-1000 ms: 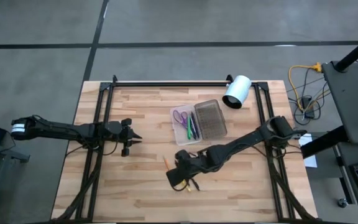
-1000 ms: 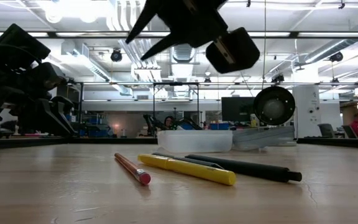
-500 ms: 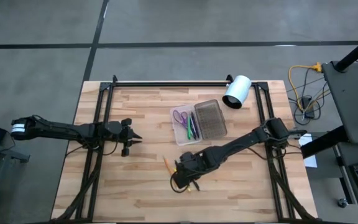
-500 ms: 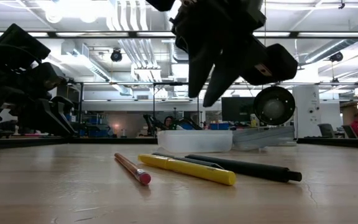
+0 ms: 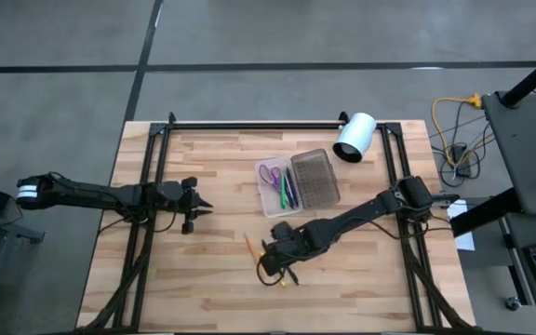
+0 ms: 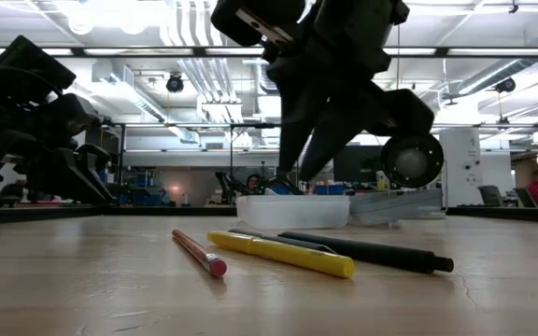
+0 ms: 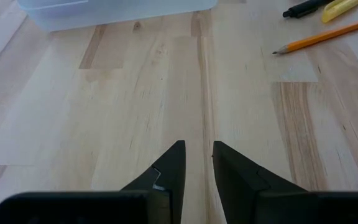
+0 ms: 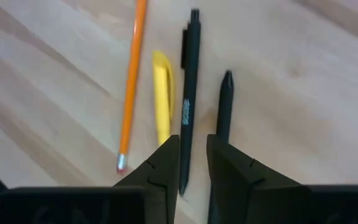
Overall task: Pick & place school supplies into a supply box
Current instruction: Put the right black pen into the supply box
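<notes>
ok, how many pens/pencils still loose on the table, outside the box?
4, in a row under the right gripper: orange pencil, yellow pen, black pen, and a second dark pen. From above the arm covers most of them, so another could be hidden.

Both arms are showing matte black, slim jointed links. Left arm [image 5: 100,195] is wearing a white band near its base. Right arm [image 5: 361,219] is trailing dark cable. Fingers [image 8: 160,171] are tapering into black angular wedges.
</notes>
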